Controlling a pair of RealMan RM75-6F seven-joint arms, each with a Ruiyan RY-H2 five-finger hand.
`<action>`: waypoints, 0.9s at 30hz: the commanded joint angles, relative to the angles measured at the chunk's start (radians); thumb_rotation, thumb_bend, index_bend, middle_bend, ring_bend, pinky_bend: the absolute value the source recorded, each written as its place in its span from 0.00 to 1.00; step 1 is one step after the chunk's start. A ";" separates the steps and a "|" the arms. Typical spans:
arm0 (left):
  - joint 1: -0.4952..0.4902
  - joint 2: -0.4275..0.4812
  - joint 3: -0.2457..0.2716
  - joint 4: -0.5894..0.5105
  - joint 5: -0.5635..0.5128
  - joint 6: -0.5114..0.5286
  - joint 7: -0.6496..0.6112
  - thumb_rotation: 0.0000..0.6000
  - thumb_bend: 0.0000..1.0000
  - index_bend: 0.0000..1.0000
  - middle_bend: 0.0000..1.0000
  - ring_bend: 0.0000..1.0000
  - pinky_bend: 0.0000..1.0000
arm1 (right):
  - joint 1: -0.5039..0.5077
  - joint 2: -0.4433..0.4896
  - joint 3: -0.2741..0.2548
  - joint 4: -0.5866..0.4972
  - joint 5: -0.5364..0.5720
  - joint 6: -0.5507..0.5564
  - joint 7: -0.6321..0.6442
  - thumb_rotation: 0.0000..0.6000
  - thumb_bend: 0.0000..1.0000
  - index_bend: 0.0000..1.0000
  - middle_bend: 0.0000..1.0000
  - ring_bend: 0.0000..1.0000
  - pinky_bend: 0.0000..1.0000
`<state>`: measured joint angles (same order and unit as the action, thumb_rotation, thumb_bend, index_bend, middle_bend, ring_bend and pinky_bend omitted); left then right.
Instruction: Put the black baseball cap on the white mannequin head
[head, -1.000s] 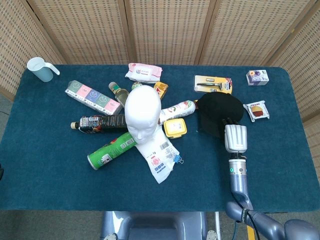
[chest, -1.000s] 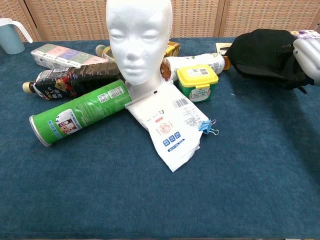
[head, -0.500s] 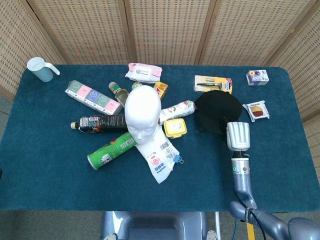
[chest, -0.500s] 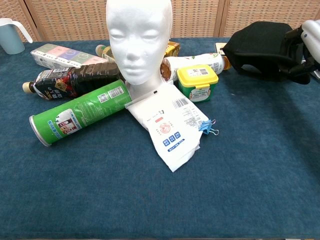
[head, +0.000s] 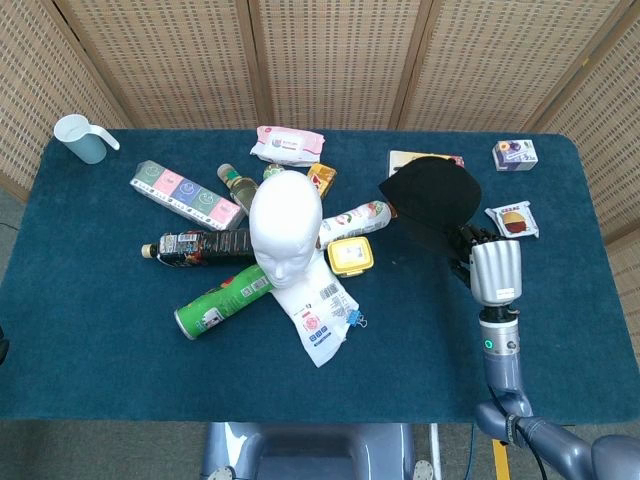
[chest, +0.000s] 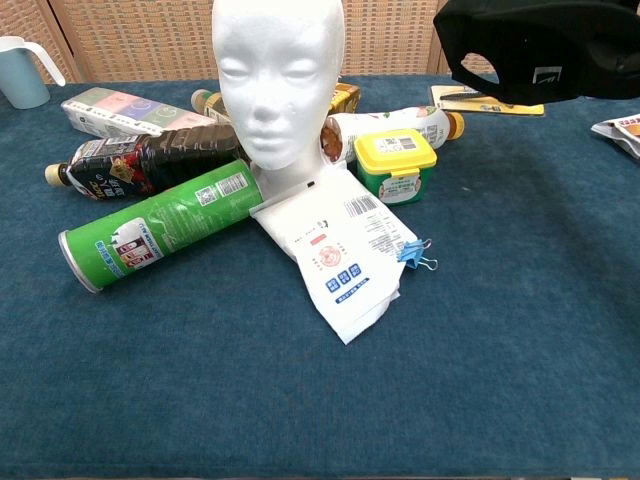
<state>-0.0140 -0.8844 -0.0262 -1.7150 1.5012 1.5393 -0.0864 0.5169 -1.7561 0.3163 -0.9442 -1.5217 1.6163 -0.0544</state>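
we are holding the black baseball cap (head: 432, 203) with our right hand (head: 494, 271), fingers closed on its near edge, at the right side of the table (head: 90, 330). in the chest view the cap (chest: 540, 45) is hanging clear of the blue cloth, high at the upper right, its open underside and a small label facing the camera; the hand itself is not showing there. our left hand is not appearing in either view.

moving outward to the left, a yellow-lidded tub (head: 350, 255) and a lying white bottle (head: 355, 220) are sitting between the cap and the white mannequin head (head: 284, 224). the head is standing upright near the table's middle, face toward us, with a dark bottle (head: 195, 246), a green can (head: 222, 301) and a white packet (head: 317, 315) lying close around its base.

we judge the cap is lifted and the carry is the step in hand. next we are needing to bring it leftward over the tub and bottle, staying above the crown, then level the opening downward and lower it onto the head without knocking it.
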 joint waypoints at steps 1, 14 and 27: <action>-0.002 -0.001 0.000 -0.003 0.003 -0.002 0.003 1.00 0.35 0.55 0.41 0.29 0.30 | 0.009 0.015 -0.002 0.013 -0.035 0.048 0.034 1.00 0.41 0.68 0.66 0.77 0.93; -0.007 -0.008 0.002 -0.024 0.009 -0.009 0.027 1.00 0.35 0.55 0.41 0.29 0.30 | 0.076 0.089 0.038 -0.103 -0.106 0.145 0.039 1.00 0.41 0.68 0.66 0.77 0.93; -0.002 -0.024 0.008 0.011 0.000 -0.016 -0.002 1.00 0.35 0.55 0.41 0.29 0.30 | 0.191 0.095 0.054 -0.239 -0.105 0.009 -0.133 1.00 0.41 0.68 0.66 0.77 0.93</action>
<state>-0.0164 -0.9054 -0.0189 -1.7086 1.5027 1.5245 -0.0836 0.6957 -1.6567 0.3665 -1.1753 -1.6359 1.6431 -0.1702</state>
